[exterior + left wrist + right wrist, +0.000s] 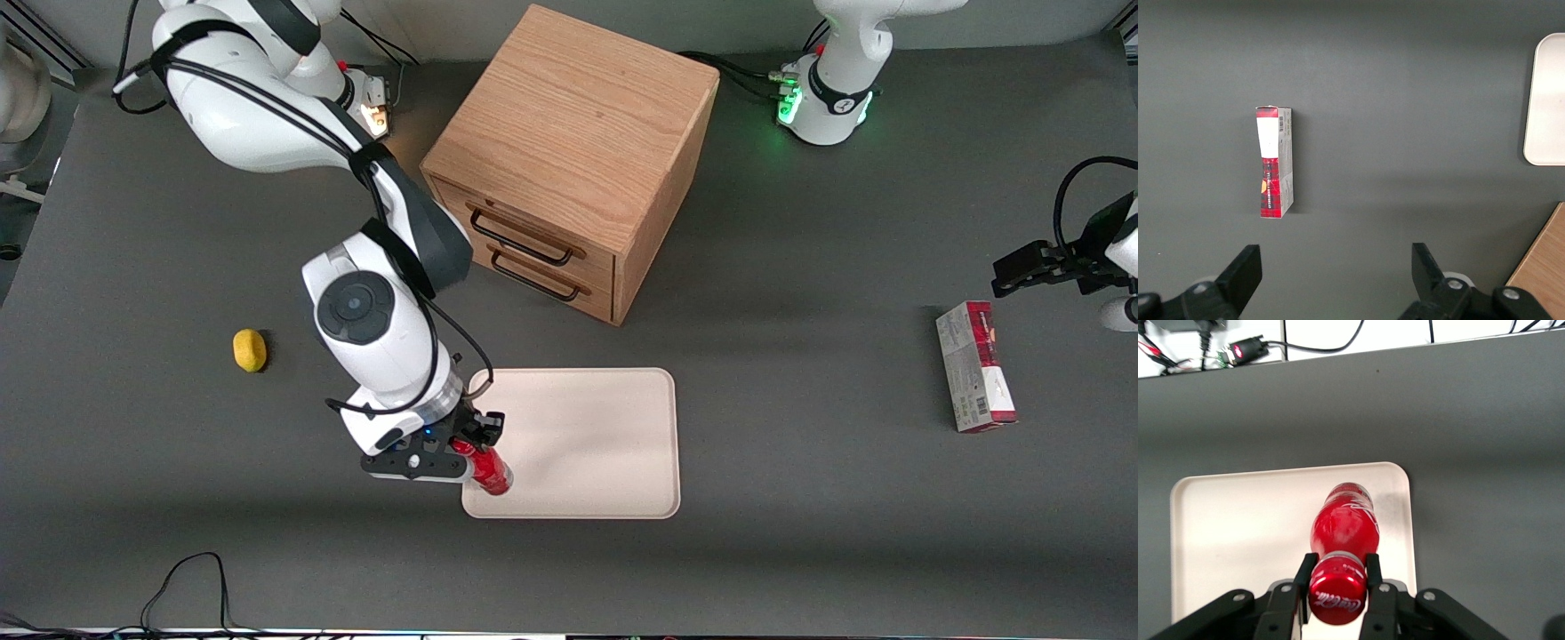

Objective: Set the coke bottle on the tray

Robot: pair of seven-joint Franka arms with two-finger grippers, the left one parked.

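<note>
Jaws (1338, 577) with coke bottle (1345, 527) over tray (1238, 540), grey tabletop (800, 533).

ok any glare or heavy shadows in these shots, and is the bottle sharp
Front view: even light, soft shadow beside the wooden two-drawer cabinet, green glow at the parked arm's base; the end effector grips the small red coke bottle over the pale beige rectangular tray, near its corner. Right wrist view: bottle sharp, mild sheen on its cap, bright strip past the table edge. Left wrist view: flat light, no glare.
</note>
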